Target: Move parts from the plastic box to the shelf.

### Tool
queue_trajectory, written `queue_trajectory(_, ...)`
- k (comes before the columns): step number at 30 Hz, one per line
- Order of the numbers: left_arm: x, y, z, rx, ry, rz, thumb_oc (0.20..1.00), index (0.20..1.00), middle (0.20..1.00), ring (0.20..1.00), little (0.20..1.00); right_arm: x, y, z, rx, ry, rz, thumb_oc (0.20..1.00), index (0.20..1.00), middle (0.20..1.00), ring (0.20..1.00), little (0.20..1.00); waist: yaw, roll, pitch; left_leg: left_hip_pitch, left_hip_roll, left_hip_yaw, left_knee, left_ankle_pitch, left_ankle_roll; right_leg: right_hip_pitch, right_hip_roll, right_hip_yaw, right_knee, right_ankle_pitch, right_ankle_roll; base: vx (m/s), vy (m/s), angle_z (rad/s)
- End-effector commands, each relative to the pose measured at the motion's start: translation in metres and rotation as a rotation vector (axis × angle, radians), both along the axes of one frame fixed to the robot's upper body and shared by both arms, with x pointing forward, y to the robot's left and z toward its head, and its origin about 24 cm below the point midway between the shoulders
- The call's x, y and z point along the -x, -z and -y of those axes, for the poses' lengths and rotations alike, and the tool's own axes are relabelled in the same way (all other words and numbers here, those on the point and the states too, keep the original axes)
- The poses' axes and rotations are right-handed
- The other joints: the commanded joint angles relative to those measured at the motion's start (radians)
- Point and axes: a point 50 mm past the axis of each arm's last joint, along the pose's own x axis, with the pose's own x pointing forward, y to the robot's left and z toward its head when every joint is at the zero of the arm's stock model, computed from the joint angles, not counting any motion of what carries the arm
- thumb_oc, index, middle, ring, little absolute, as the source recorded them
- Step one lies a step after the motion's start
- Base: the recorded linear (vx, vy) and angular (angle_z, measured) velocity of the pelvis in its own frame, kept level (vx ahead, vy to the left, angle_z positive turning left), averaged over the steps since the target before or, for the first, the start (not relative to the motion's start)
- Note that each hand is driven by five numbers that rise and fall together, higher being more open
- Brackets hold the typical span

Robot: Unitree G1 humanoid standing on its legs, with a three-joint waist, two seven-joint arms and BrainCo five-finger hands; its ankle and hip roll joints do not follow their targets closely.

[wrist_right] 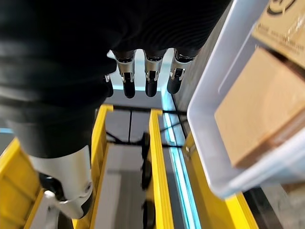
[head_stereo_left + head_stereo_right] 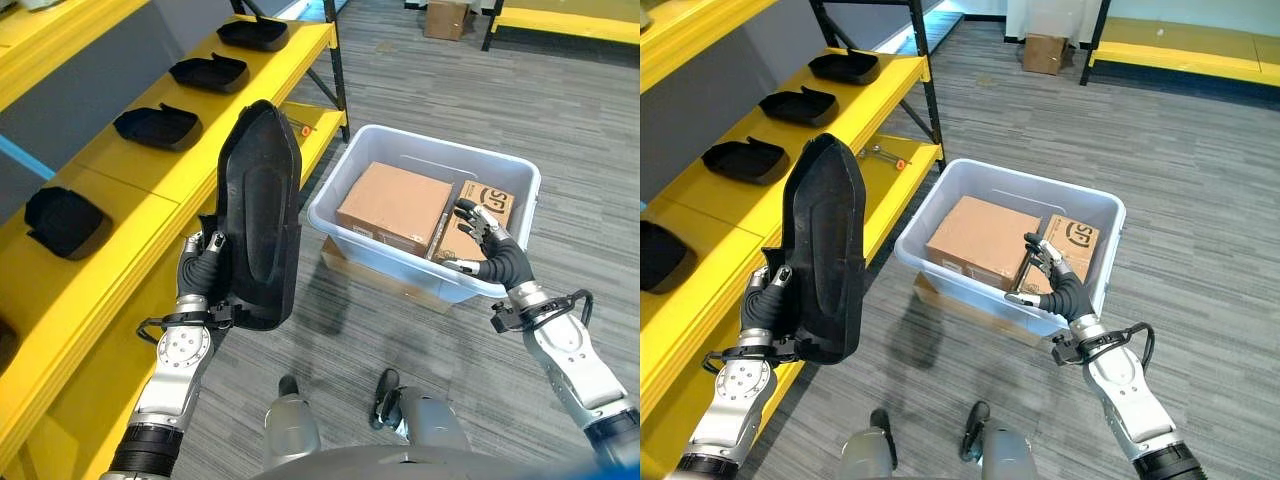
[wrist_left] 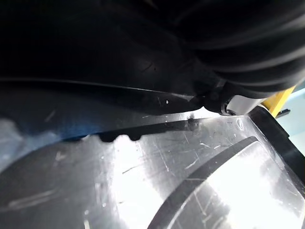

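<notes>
Left hand gripping upright black part, right hand open over plastic box, yellow shelf alongside

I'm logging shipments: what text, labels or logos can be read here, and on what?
Smaller cardboard box: dark round logo with letters, beside the right hand; they read "SF".
Larger cardboard box: small white label on its side; too small to read.
Black part in the left hand, and plastic box: no print visible.

Silver-grey arms — dark ribbed wrist covers
</notes>
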Motion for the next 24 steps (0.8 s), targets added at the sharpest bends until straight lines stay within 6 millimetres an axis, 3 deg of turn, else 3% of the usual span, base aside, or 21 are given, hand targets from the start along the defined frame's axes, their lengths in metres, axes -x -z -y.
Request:
queue_trajectory(1,-0.005,-0.043,0.002,-0.013,0.029,0.208,0.2,0.2,0.2,0.2,0.2,0.0,-0.02,0.0,-0.028,-0.005,0.108,1.0,1.0,1.0,1.0,1.0,-0.026,0.042,0.003,0.112,-0.036,0.006,-0.183,-0.064,0.041,0.082,-0.079,0.047,-0.008,0.019,0.171,-0.02,0.142,0.63)
queue_trajectory(3,-0.001,-0.044,0.002,-0.023,0.035,0.214,0.2,0.2,0.2,0.2,0.2,0.0,-0.018,-0.001,-0.034,0.0,0.103,1.0,1.0,1.0,1.0,1.0,-0.025,0.051,0.004,0.111,-0.059,0.018,-0.229,-0.103,0.063,0.08,-0.105,0.046,0.025,0.026,0.192,-0.02,0.265,0.79)
queue_trajectory(7,-0.005,-0.059,0.007,-0.04,0.065,0.278,0.2,0.2,0.2,0.2,0.2,-0.003,-0.018,-0.005,-0.042,0.014,0.11,1.0,1.0,1.0,1.0,1.0,-0.015,0.033,0.044,0.064,-0.1,0.026,-0.172,-0.148,0.084,0.065,-0.179,0.021,0.037,0.087,0.225,-0.08,0.277,0.18)
queue_trajectory(10,-0.006,-0.063,0.008,-0.044,0.063,0.293,0.2,0.2,0.2,0.2,0.2,-0.005,-0.018,-0.008,-0.04,0.006,0.11,1.0,1.0,1.0,1.0,1.0,-0.005,0.023,0.063,0.04,-0.125,0.006,-0.127,-0.184,0.108,0.062,-0.204,0.03,0.039,0.11,0.239,-0.04,0.253,0.04)
queue_trajectory(12,-0.005,-0.067,0.009,-0.052,0.076,0.308,0.2,0.2,0.2,0.2,0.2,-0.005,-0.014,-0.01,-0.046,0.007,0.095,1.0,1.0,1.0,1.0,1.0,0.01,0.014,0.079,0.009,-0.164,-0.016,-0.071,-0.221,0.128,0.073,-0.244,0.037,0.033,0.141,0.26,-0.02,0.313,0.44)
queue_trajectory(15,-0.004,-0.066,0.01,-0.063,0.089,0.301,0.2,0.2,0.2,0.2,0.2,-0.005,-0.008,-0.016,-0.05,-0.008,0.073,1.0,1.0,1.0,1.0,1.0,0.014,0.008,0.08,-0.009,-0.208,-0.039,-0.056,-0.241,0.15,0.084,-0.277,0.064,0.011,0.176,0.278,-0.02,0.298,0.67)
queue_trajectory(17,-0.005,-0.068,0.009,-0.086,0.087,0.303,0.2,0.2,0.2,0.2,0.2,-0.004,-0.005,-0.021,-0.055,-0.018,0.062,1.0,1.0,1.0,1.0,1.0,0.012,0.004,0.075,-0.022,-0.236,-0.051,-0.074,-0.217,0.172,0.07,-0.286,0.105,0.005,0.201,0.268,-0.03,0.264,0.19)
queue_trajectory(18,-0.008,-0.073,0.011,-0.121,0.085,0.326,0.2,0.2,0.2,0.2,0.2,-0.004,-0.004,-0.025,-0.064,-0.029,0.063,1.0,1.0,1.0,1.0,1.0,-0.015,0.01,0.06,-0.009,-0.259,-0.098,-0.132,-0.187,0.183,0.028,-0.205,0.305,0.046,0.187,0.257,0.1,0.246,0.51)
queue_trajectory(20,-0.013,-0.074,0.014,-0.118,0.096,0.333,0.2,0.2,0.2,0.2,0.2,-0.003,-0.003,-0.025,-0.065,-0.042,0.052,1.0,1.0,1.0,1.0,1.0,-0.046,0.018,0.053,0.018,-0.278,-0.156,-0.195,-0.151,0.185,-0.013,-0.066,0.499,0.084,0.13,0.236,0.12,0.208,1.19)
queue_trajectory(22,-0.015,-0.074,0.014,-0.13,0.102,0.329,0.2,0.2,0.2,0.2,0.2,0.003,0.001,-0.026,-0.073,-0.074,0.026,1.0,1.0,1.0,1.0,1.0,-0.063,0.009,0.048,0.032,-0.29,-0.185,-0.231,-0.126,0.188,-0.026,0.041,0.556,0.089,0.092,0.211,0.1,0.076,0.77)
queue_trajectory(24,-0.011,-0.075,0.013,-0.156,0.108,0.331,0.2,0.2,0.2,0.2,0.2,0.007,0.006,-0.026,-0.089,-0.09,0.001,1.0,1.0,1.0,1.0,1.0,-0.065,-0.012,0.039,0.049,-0.299,-0.198,-0.268,-0.111,0.191,-0.019,0.098,0.513,0.053,0.082,0.191,0.09,-0.021,0.49)
